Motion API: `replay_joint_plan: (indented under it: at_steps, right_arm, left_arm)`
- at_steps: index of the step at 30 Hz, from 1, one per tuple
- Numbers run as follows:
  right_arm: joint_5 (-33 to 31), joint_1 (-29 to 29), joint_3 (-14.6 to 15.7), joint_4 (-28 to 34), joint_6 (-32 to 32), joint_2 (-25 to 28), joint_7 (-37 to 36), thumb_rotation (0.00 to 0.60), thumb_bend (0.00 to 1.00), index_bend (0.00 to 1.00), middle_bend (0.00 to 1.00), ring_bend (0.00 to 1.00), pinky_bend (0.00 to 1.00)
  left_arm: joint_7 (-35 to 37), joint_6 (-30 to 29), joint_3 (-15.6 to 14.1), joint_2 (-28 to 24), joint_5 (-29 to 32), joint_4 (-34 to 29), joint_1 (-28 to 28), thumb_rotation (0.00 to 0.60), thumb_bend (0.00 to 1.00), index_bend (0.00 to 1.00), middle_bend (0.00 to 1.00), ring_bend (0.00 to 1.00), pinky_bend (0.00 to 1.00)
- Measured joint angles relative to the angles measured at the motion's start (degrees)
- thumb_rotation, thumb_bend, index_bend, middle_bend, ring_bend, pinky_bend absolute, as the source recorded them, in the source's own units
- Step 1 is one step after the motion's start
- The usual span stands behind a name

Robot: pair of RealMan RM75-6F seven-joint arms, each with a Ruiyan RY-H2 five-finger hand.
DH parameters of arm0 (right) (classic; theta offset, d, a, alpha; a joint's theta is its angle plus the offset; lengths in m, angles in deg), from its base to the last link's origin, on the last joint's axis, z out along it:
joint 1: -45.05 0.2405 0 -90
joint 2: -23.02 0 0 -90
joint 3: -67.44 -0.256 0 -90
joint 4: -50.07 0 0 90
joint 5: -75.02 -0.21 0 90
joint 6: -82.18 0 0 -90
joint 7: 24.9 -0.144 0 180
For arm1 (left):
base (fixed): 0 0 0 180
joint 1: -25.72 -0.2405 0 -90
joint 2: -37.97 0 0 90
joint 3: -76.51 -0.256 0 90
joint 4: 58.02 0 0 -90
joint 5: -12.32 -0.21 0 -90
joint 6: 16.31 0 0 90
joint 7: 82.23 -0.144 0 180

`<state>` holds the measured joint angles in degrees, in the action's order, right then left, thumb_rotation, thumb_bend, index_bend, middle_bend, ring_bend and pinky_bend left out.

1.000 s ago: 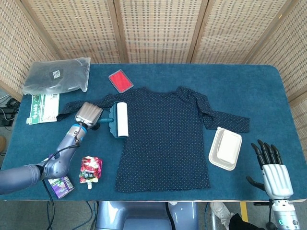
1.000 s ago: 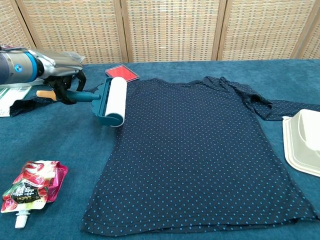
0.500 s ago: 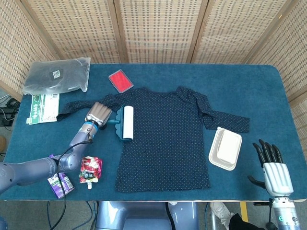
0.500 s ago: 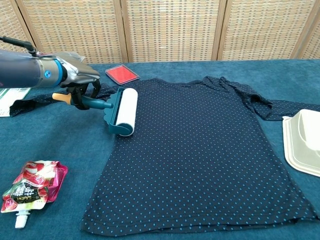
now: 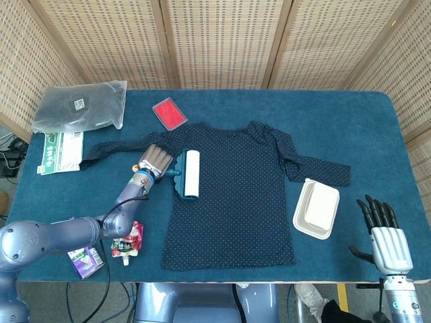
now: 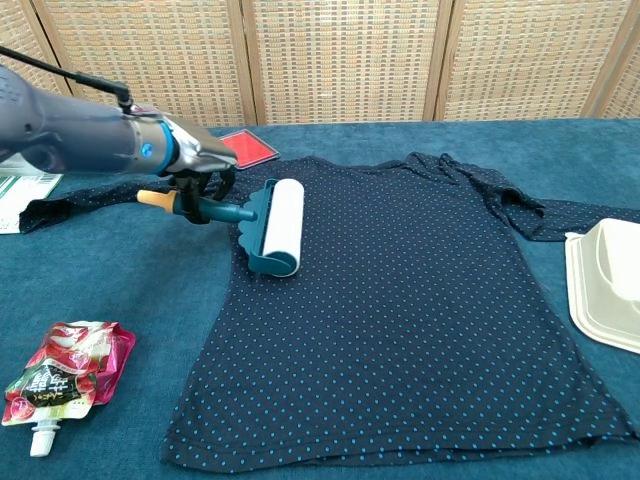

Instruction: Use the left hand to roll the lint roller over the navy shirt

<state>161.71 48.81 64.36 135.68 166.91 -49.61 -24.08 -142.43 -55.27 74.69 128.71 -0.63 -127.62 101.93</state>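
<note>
left hand (image 6: 195,165) grips the lint roller (image 6: 272,228) handle | roller now further right, on the navy shirt (image 6: 400,300), near its left edge | rolling under way | right hand (image 5: 385,235) idle, fingers spread

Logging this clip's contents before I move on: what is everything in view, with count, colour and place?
navy shirt: 1, navy dotted, table centre
lint roller: 1, teal, white roll, on shirt's left part
red card: 1, above shirt
clamshell box: 1, cream, right of shirt
grey bag: 1, far-left corner
green-white packet: 1, left edge
red pouch: 1, front left
purple carton: 1, front-left edge
left hand: grips roller handle
right hand: front right, holds nothing
</note>
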Motion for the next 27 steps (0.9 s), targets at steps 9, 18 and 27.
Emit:
replay_joint_plan:
  at_steps: [9,18,27]
  right_arm:
    - [-0.02,0.27,0.36,-0.23,-0.78,-0.2,-0.49,0.6,0.12,0.0,0.0,0.0,0.0]
    - [0.3,0.33,0.76,-0.22,-0.95,-0.29,-0.73,0.6,0.12,0.0,0.0,0.0,0.0]
    - [-0.01,0.24,0.65,-0.24,-0.83,-0.19,-0.73,0.6,0.12,0.0,0.0,0.0,0.0]
  left_arm:
    - [-4.15,-1.02,0.16,5.01,7.59,2.58,5.72,0.6,0.53,0.85,0.89,0.73,0.68]
    - [-9.08,-1.98,2.08,11.35,16.04,7.64,10.83,0.6,0.53,0.85,0.89,0.73,0.68]
    - [-11.75,-3.39,2.45,12.15,18.02,7.92,11.54,0.6,0.53,0.85,0.89,0.73,0.68]
